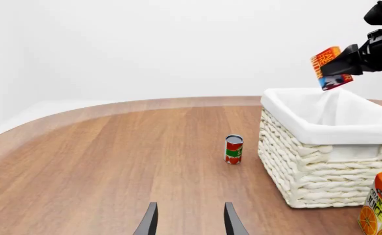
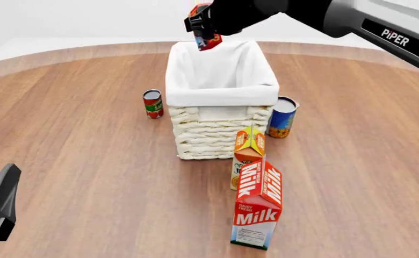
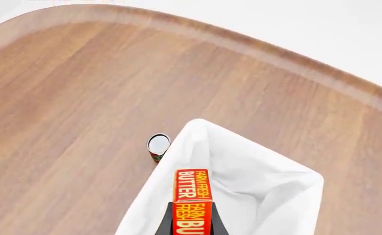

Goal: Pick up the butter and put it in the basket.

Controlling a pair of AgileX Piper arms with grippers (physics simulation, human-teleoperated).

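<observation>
Butter (image 2: pixel 205 38) is clamped in the right tool (image 2: pixel 202 27), held above the basket (image 2: pixel 220 91) at its far end. Left tool (image 1: pixel 188 220) is held open, empty, above the bench (image 2: pixel 73 161).

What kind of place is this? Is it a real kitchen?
Probably not: it looks like a computer-made tabletop set for grocery packing. A bare wooden table holds a wicker basket, a milk carton and cans, with blank white all around.

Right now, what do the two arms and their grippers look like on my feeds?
The right arm is grey with white "PiPER" lettering, ending in a black wrist and black right gripper. The left gripper has slim dark grey tapered fingers. No cables visible.
</observation>
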